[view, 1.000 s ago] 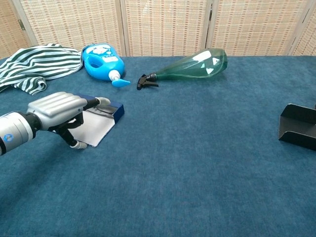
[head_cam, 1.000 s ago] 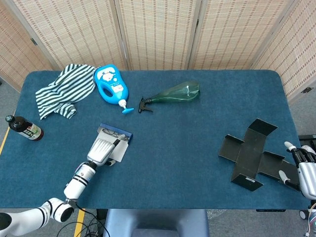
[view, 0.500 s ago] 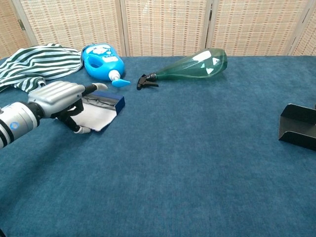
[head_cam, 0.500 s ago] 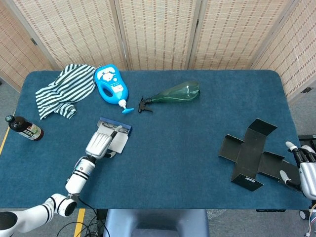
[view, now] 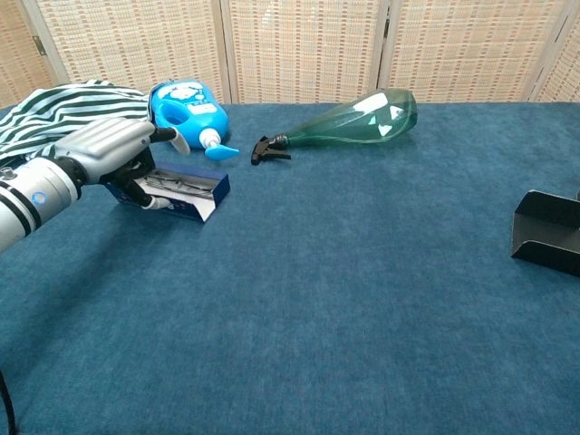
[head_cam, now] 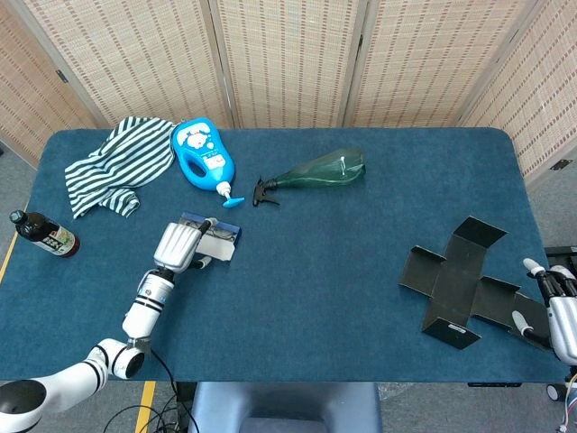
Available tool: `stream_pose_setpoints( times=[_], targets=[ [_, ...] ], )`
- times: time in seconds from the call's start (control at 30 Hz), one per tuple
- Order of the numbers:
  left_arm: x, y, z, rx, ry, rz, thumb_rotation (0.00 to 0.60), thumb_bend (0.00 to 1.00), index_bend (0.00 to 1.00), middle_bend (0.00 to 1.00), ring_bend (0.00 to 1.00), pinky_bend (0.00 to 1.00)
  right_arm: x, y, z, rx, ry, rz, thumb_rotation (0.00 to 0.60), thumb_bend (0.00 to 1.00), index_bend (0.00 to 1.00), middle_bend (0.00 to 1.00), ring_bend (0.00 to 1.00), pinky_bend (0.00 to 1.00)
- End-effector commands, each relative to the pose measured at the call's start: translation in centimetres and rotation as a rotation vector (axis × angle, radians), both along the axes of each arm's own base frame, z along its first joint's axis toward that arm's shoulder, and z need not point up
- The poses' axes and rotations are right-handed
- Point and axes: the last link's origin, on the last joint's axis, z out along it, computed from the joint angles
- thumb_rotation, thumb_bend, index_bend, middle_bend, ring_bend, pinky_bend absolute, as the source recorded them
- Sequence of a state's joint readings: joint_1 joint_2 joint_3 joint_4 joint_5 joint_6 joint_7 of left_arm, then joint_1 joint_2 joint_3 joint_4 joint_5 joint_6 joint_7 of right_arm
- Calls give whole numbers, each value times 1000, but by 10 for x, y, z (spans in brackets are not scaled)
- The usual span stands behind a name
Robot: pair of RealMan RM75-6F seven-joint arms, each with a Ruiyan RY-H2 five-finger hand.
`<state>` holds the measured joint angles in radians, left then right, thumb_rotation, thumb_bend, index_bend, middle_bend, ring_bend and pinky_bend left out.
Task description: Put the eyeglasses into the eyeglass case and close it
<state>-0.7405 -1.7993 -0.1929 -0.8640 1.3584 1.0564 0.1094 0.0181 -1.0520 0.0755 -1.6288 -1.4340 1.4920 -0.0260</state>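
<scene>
Touching the open eyeglass case [view: 181, 188] on the worktop [view: 362, 272], the left hand [view: 109, 145] has fingers apart at its near end; the right hand [head_cam: 561, 311] rests fingers apart.

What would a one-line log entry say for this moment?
left hand: touching open case | glasses: inside case | lid: open | right hand: idle, open, table edge

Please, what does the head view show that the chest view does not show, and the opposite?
Only the head view shows the brown bottle at the table's left edge, the right hand, and the whole flat black folded box. Only the chest view clearly shows the eyeglasses inside the open case. Both show the left hand, striped cloth, blue bottle and green spray bottle.
</scene>
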Motion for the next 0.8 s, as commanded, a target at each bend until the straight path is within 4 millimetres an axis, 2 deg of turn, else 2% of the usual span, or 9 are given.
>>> stream_pose_setpoints(
  times=[0.03,0.13,0.27,0.67,0.8],
  targets=[
    [-3,5,1,10,-10,7,600,231,434,966,972,1000,0,0,0,1,-1,-1,600,281,100,270,229,211],
    [-8,6,1,16,10,3,600,231,512,967,972,1000,0,-1,-1,6,-2,0,600,282,100,270,229,211],
    [-12,6,1,17,17,8,600,238,560,967,972,1000,1,-3,-2,9,-1,5,600,282,100,270,229,211],
    [-17,5,-2,11,47,4,600,430,622,967,972,1000,0,-5,-3,15,-3,5,600,282,100,270,229,211],
    [-19,3,-4,2,68,6,600,449,633,967,972,1000,0,-6,-3,16,-3,7,600,281,100,270,229,211]
  ],
)
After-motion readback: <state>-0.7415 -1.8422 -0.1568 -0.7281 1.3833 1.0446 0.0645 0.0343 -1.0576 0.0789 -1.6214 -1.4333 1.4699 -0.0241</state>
